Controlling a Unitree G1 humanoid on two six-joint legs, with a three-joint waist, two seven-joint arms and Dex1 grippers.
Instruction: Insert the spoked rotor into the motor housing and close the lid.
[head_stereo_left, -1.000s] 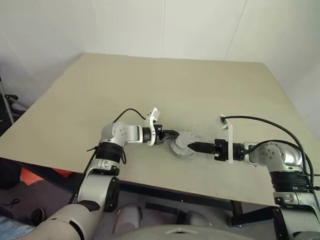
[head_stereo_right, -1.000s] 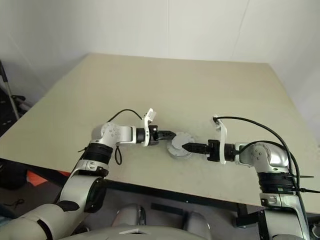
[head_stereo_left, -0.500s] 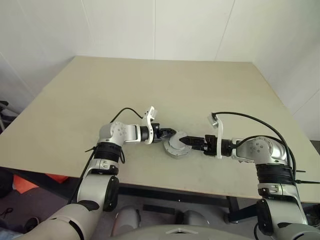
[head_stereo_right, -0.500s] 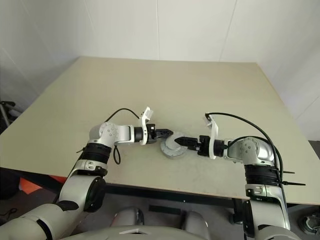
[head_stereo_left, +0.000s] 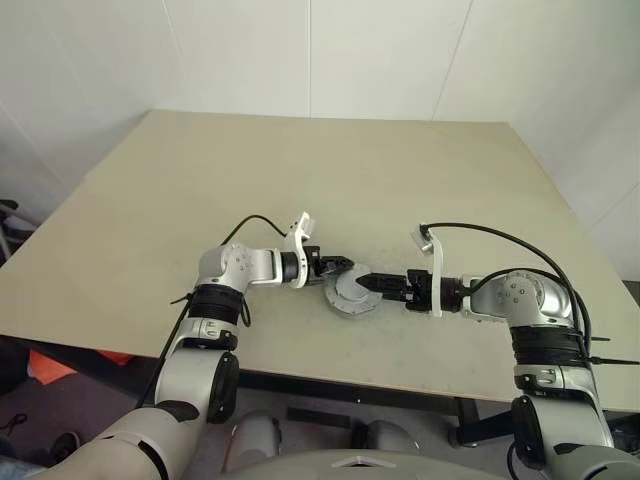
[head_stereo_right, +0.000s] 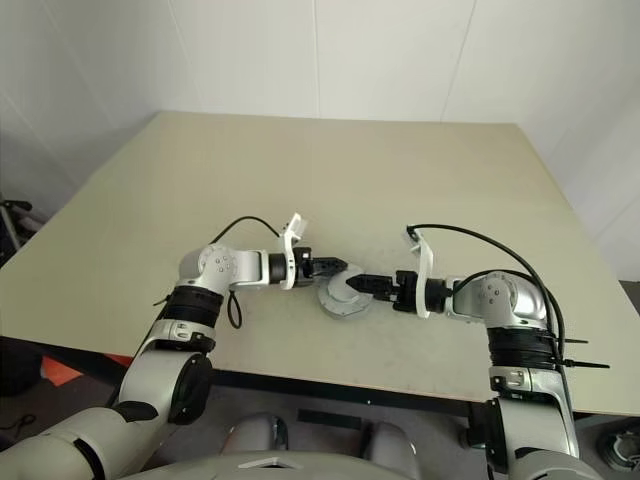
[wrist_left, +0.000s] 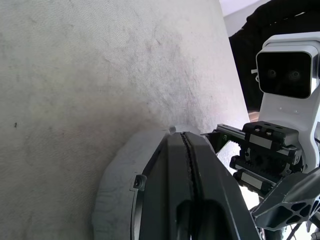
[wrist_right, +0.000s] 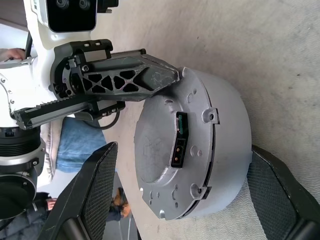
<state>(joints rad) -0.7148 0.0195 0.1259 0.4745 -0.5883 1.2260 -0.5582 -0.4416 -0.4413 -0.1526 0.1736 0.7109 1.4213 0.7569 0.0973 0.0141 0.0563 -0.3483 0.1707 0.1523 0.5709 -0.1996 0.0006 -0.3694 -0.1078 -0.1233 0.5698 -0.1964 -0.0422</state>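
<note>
Holding steady at ten o'clock of the motor housing: keeping the left gripper pinched fully shut on nothing, and resting its joined tips against the top rim of the lid.

Sitting at the near-centre of the table, at about six o'clock from its middle: keeping the housing upright with the lid already on top, two small dark sockets facing up. Judging the spoked rotor as already enclosed underneath.

Reaching in from three o'clock: spreading the right gripper wide, with its fingers standing either side of the housing's wall and apart from it, gripping nothing.

Comparing with a second ago: seeing the whole view shifting, which is camera motion only; finding both grippers keeping much the same stance at the housing, left shut, right wide. Reading that as a pause in the closing step, likely bracing the lid down while preparing to steady or turn the housing, rather than fetching any new part.

Counting: two grippers, one housing, one lid, two sockets, one table.
</note>
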